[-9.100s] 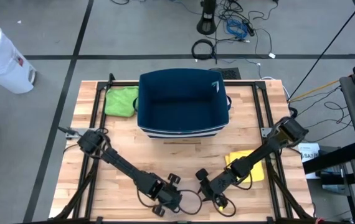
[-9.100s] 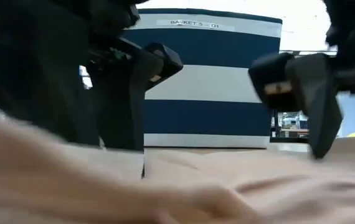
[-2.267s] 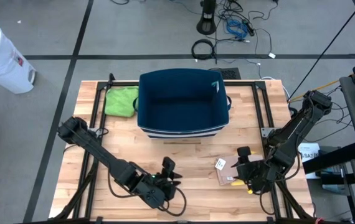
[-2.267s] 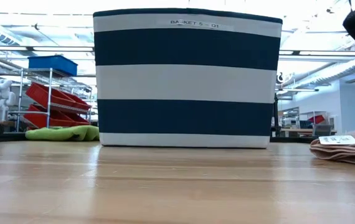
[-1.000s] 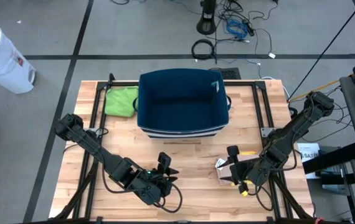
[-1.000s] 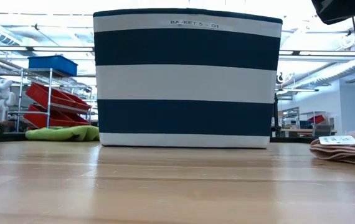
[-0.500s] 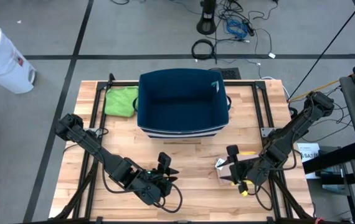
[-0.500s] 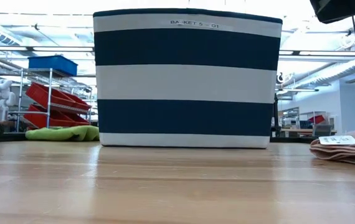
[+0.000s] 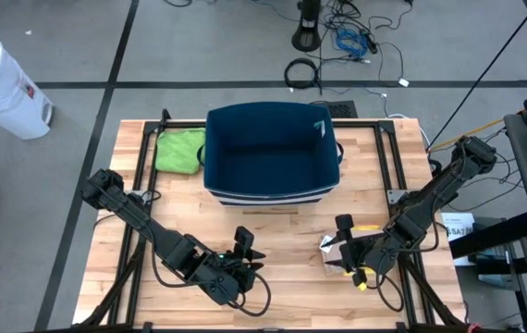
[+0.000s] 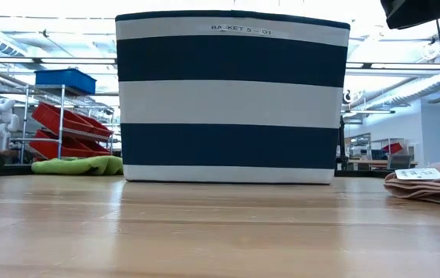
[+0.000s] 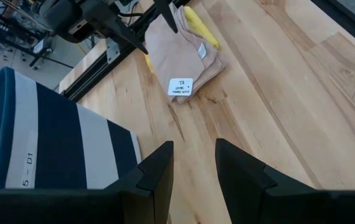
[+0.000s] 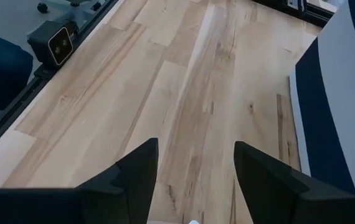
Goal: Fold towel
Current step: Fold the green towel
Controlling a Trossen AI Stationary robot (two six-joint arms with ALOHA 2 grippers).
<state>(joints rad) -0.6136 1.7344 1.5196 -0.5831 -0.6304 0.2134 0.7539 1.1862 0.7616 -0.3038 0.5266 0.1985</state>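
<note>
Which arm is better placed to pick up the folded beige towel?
Probably the right: its open gripper hovers directly over the folded towel, while the left gripper sits well away near the table's front middle.

Smooth pale wooden table point(image 9: 282, 236); matt striped cloth basket point(image 10: 231, 96); soft folded beige cloth towel point(image 11: 184, 53) bearing a white paper tag point(image 11: 180, 86).

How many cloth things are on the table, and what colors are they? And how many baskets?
Beige folded towel: 1
Yellow cloth under the beige towel: 1
Green cloth beside the basket: 1
Navy and white striped basket: 1
Total: 4 things, 3 of them cloth.
</note>
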